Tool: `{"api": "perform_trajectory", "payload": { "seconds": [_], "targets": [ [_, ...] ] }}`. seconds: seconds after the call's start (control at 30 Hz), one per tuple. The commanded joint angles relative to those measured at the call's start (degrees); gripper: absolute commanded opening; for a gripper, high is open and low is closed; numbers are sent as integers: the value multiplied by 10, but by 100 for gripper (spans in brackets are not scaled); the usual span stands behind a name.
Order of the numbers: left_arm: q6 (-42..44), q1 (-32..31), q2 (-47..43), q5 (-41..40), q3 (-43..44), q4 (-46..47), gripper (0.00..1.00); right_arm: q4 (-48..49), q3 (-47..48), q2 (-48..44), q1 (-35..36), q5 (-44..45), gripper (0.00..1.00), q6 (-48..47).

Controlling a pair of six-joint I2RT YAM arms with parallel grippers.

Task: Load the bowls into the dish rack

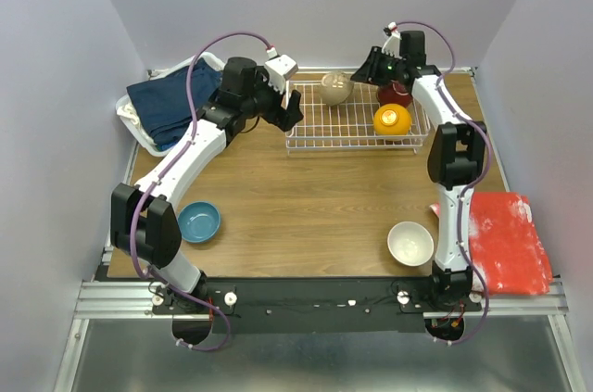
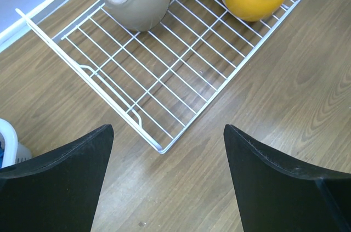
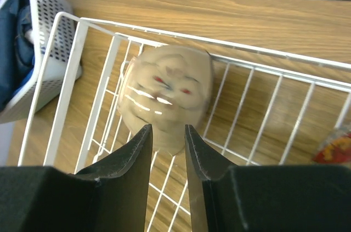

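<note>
The left end effector (image 2: 167,129) is spread wide and holds nothing, over the bench (image 1: 306,197) by the rack's (image 1: 343,130) near left corner. The right end effector (image 3: 167,128) stands at the rack's far side, its fingers a little apart, and the blurred beige bowl (image 3: 170,86) lies in the rack at their tips. The orange bowl (image 1: 392,119) and the dark red bowl (image 1: 397,93) sit at the rack's right end. The blue bowl (image 1: 199,221) rests near left on the bench, and the white bowl (image 1: 410,243) near right.
</note>
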Motion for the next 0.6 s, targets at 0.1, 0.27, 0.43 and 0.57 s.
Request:
{"api": "perform_trajectory", "payload": {
  "seconds": [0.1, 0.27, 0.43, 0.57],
  "targets": [
    [-6, -2, -34, 12, -25, 28, 90, -39, -35, -58, -5, 66, 38, -34],
    [-6, -2, -50, 8, -39, 38, 90, -58, -65, -106, -5, 17, 38, -92],
    [15, -3, -73, -28, -47, 34, 91, -155, -151, -230, -3, -24, 40, -297],
    [35, -2, -93, -55, -58, 35, 91, -319, -322, -391, 1, -31, 41, -608]
  ]
}}
